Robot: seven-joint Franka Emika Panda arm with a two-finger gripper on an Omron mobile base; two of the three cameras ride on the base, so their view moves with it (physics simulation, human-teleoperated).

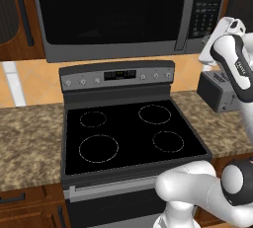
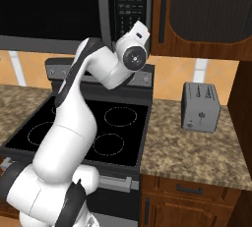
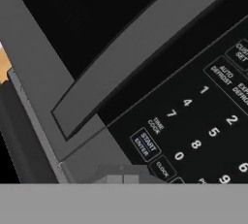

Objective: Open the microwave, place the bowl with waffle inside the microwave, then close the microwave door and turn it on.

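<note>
Microwave [image 1: 118,15] is mounted above the stove [image 1: 131,133]; microwave door [image 1: 111,10] is shut flush with the frame, vertical handle [image 3: 140,53] at its right edge. Arm is raised toward the button panel [image 2: 130,10] on the right side of the microwave. Gripper [image 3: 121,178] fingers are together, holding nothing, tips close to the panel's lower left corner, just beside the START/ENTER key [image 3: 144,144]. Grey toaster [image 2: 199,107] stands on the granite counter [image 2: 192,147] right of the stove.
</note>
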